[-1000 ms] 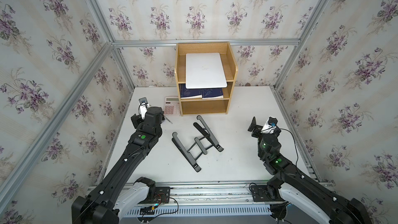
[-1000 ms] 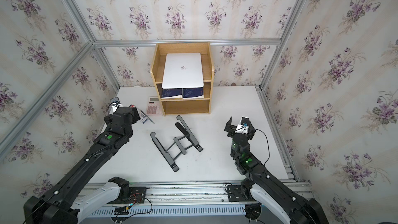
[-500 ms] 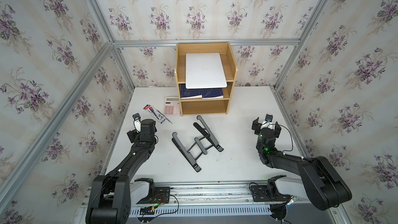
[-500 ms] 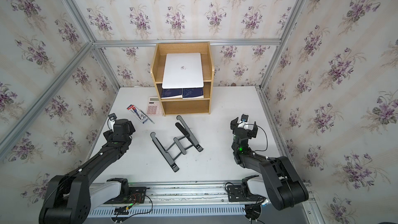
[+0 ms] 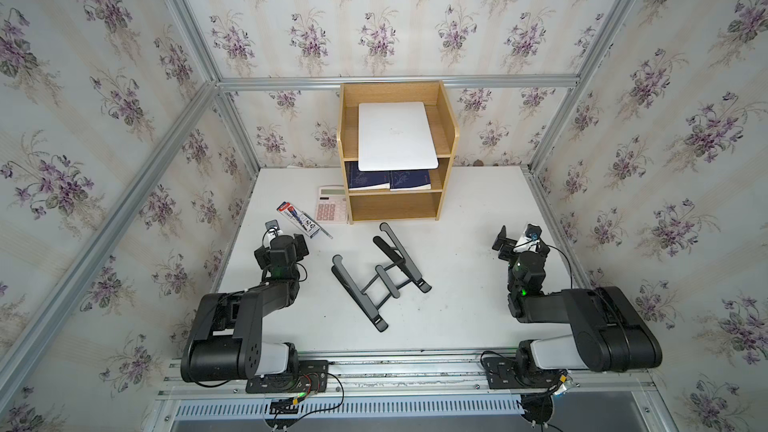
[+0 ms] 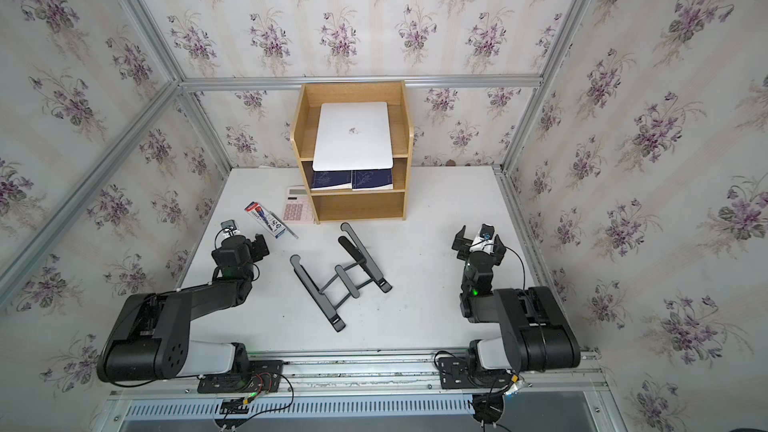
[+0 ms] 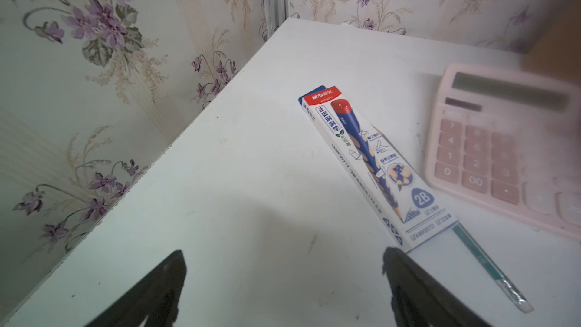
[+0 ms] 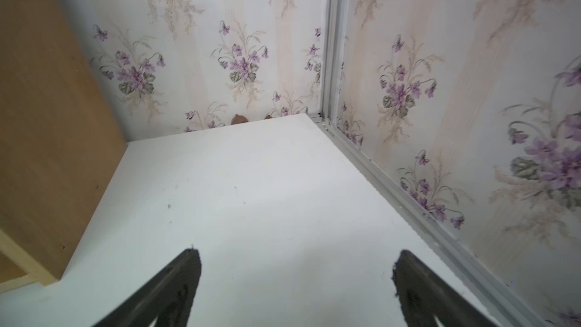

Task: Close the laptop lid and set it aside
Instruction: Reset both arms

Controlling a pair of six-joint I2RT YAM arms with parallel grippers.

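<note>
**We find the laptop [image 5: 397, 135] shelved and closed**

It lies on the top tier of the wooden shelf [image 5: 448, 118], with blue books [image 5: 388, 179] on the tier below. On the desk [image 5: 469, 201], a calculator [image 5: 331, 205] and a pencil box [image 5: 298, 219] lie left of the shelf, and a black stand [image 5: 380, 274] lies nearer us. The left pincer [image 7: 283, 259] and the right pincer [image 8: 295, 259] gape wide, holding nothing.

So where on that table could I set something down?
Widest bare stretch: right of the black stand, between the wooden shelf and the right gripper. Also the near strip between stand and rail. Crowded: left of the shelf, with calculator and pencil box.
</note>
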